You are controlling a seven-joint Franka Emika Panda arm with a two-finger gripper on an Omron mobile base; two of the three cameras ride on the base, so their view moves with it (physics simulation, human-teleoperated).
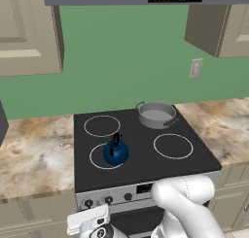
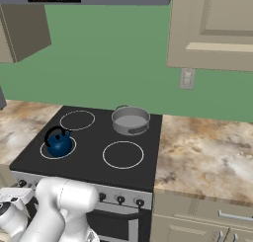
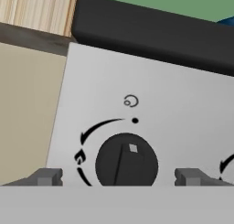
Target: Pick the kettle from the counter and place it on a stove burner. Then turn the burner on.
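Since the kettle already sits inside the white ring of the stove burner at the front left corner of the black cooktop, the placing step looks done and the step in hand is turning the burner on. The kettle stands upright with its black arched handle up, well apart from the grey pot at the back right corner. The counter runs along both sides of the cooktop.

Below the cooktop's front edge, on the pale control panel, the gripper is lined up on a round black knob at the panel's left end. Its two finger tips stand wide apart, one on each side of the knob and not touching it. A small pale marker on the knob points up toward a dot and a small ring symbol, and a curved arrow with a flame sign sweeps round the knob's left side. The edge of a second knob's arrow shows at the right.

The next move, as I judge it, calls for easing forward until the tips flank the knob, closing on it, then rolling the wrist along that arrow. Whether this leftmost knob governs the front left burner cannot be told for certain.
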